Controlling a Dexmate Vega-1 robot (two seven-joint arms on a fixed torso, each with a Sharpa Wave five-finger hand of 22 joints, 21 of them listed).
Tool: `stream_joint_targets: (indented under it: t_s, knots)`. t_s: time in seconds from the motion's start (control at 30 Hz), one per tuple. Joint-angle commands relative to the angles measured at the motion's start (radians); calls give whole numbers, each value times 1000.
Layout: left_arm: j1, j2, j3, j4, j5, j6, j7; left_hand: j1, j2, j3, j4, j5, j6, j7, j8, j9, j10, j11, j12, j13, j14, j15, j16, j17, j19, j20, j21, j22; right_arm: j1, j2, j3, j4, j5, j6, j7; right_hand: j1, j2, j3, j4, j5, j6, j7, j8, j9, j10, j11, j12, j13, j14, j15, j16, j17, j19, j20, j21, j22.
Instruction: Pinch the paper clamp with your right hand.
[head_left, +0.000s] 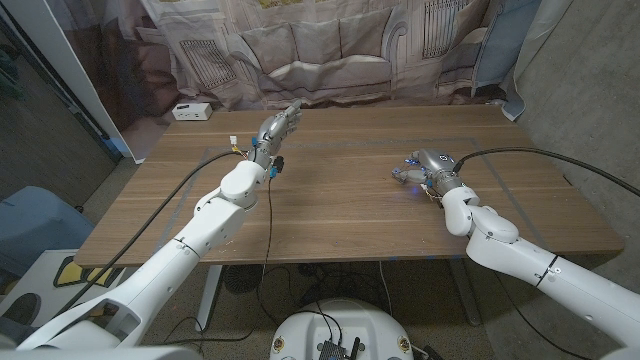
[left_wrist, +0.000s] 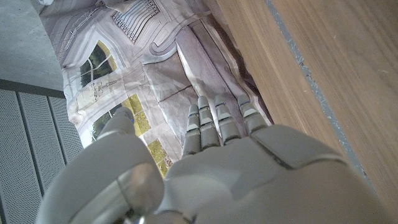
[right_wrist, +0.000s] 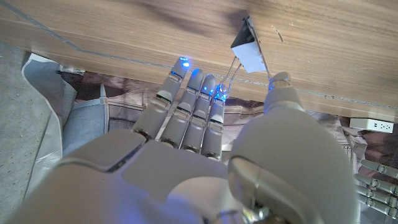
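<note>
- Well into the task: clamp (right_wrist: 249, 45) already held between thumb and fingers, as far as can be judged.
- Clamp held above the surface (head_left: 340, 210) by the right hand, seen in the upper right of the right wrist view: black and white body, with thin wire handles (right_wrist: 234, 65) running back towards the hand.
- Right hand (head_left: 432, 172) low over the surface, right of centre in the head view, already brought up to the clamp.
- Fingers (right_wrist: 189, 106) straight and pressed together side by side, tips lit blue, reaching to just short of the clamp body.
- Thumb (right_wrist: 283, 99) held apart from them, with its tip against the clamp on the other side.
- Gap between thumb and fingers, wire handles lying in that gap close to the finger side, clamp held across it.
- Clamp itself too small to make out in the head view, hidden at the right hand's tips.
- Left hand (head_left: 276, 130) raised above the surface, upper left of centre in the head view, well apart from the clamp: fingers straight and close together, thumb off to one side, holding nothing.
- Done so far, by the look of things: clamp grasped between thumb and fingers and lifted.
- Left to do: squeeze the clamp already held between thumb and fingers, most likely on the wire handles.
- Probably only a small closing move needed, given that the clamp is already held.
</note>
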Motion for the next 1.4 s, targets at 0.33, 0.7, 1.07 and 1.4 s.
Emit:
stream_joint_targets:
  t_s: [0.33,0.7,1.07,1.4]
  knots:
    - [6,-1,0,1,-8,2,0,-8,8,6,-4,-2,-3,4,9,3,-9,-2,4,-1,-2,1,3,3,11,4,7,3,25,-1,-26,-1,0,-35,65,-21,-1,-10,5,-6,-23,-1,-16,-7,-25,0,-12,2,-17,1,-1,7,-18,5,-5,3]
    - [10,-1,-1,-1,-13,2,1,-9,11,9,-6,-1,1,2,11,3,-8,-2,6,-4,-2,0,4,2,12,4,7,3,50,-11,-50,4,-6,-60,120,-34,-3,-16,5,-8,-54,0,-32,-16,-70,1,-34,6,-55,14,-9,16,-42,16,-16,3]
    - [11,1,1,-6,-14,7,1,-9,15,12,-9,0,3,2,12,3,-8,-2,7,-6,-2,1,4,2,13,4,7,3,61,-16,-65,-1,-16,-81,144,-54,-8,-25,6,-9,-123,7,-53,-29,-131,9,-64,13,-118,38,-26,24,-86,30,-33,3]
    - [12,2,1,-9,-15,11,2,-8,19,16,-11,1,7,3,13,3,-9,-3,8,-9,-2,3,5,2,14,4,7,3,60,-16,-64,-4,-16,-87,139,-85,-22,-40,6,-5,-222,26,-60,-47,-233,32,-112,28,-261,87,-70,12,-149,43,-52,1]
